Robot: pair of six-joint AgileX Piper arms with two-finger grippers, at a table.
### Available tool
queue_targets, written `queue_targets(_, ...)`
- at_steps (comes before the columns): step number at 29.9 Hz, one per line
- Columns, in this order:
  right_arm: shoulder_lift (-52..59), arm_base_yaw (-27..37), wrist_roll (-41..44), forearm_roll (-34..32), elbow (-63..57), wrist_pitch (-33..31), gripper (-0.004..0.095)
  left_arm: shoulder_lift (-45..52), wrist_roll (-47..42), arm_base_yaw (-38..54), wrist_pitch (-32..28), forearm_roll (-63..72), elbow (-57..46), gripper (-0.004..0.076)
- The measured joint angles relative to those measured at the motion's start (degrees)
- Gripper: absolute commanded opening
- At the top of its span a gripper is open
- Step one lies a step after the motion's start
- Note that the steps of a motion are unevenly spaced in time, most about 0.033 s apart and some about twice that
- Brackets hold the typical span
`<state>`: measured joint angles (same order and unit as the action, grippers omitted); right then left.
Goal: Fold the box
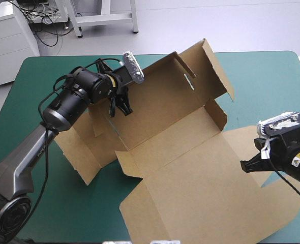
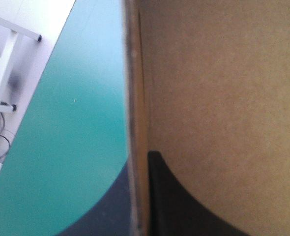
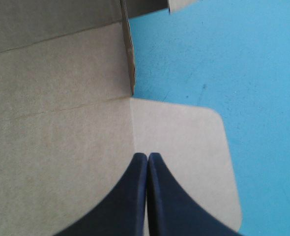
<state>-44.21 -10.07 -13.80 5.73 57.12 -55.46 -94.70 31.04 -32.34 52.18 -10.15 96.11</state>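
Left arm (image 1: 34,146): rises from the table's (image 1: 68,213) near left corner toward the far edge. Left gripper (image 1: 119,104): pinched on a raised wall of the box (image 1: 190,173), one black finger on each face.
Right arm (image 1: 298,161): at the right edge. Right gripper (image 1: 247,165): fingers pressed together in one point.

The surface (image 1: 89,213) has a teal-green cover (image 3: 233,64) with rounded far corners. Bare cover shows along the left side, at the far right corner and in a wide patch at the near left.
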Motion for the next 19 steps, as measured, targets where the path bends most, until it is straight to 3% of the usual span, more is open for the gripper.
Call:
queue_targets(12,0.06,0.00,0.00,-1.77,6.51,-2.05,-0.0023,-1.22,-2.50,-10.82,-5.02,-18.73,0.00,-0.0032)
queue_targets(19,0.06,0.00,0.02,-2.64,6.51,-2.28,-0.0023,-1.22,-12.24,-13.92,-6.48,-29.18,0.00,-0.0032)
